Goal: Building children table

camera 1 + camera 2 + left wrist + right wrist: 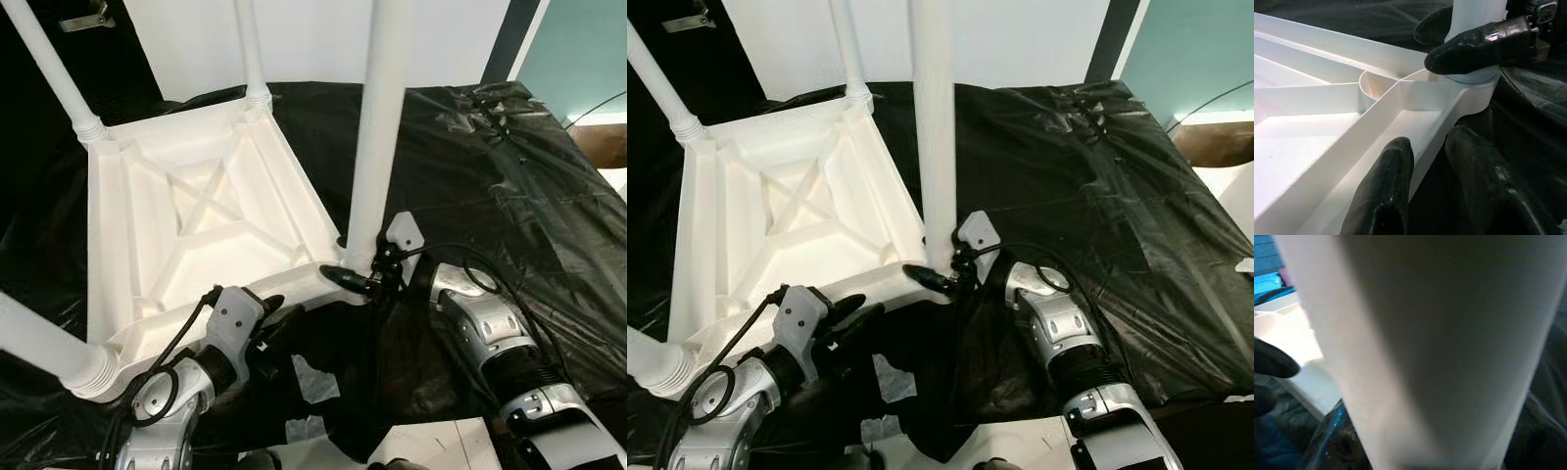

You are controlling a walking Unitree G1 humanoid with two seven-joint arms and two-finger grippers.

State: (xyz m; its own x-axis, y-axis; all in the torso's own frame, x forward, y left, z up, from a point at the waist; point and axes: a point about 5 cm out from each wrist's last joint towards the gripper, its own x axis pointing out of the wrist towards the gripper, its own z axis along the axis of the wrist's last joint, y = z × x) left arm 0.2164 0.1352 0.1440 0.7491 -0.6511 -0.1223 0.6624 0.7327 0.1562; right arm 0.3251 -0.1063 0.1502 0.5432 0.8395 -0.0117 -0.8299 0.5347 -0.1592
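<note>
A white plastic children's table point(196, 211) lies upside down on black sheeting, ribbed underside up. Three of its legs stand at the far left point(54, 73), far middle point(250, 49) and near left point(44, 348) corners. A fourth leg point(377, 127) stands upright in the near right corner socket. My right gripper point(355, 266) is shut around this leg's base, and the leg point(1415, 347) looms close in the right wrist view. My left gripper point(1430, 139) straddles the table's near rim point(1415, 147), one finger point(1383, 191) inside and one outside, open and not clamped on it.
Black plastic sheeting point(490, 166) covers most of the work table top. White paper scraps point(313, 377) lie between my arms, and a white board point(431, 446) lies at the near edge. A white wall point(313, 39) stands behind, with a teal panel point(578, 49) at the right.
</note>
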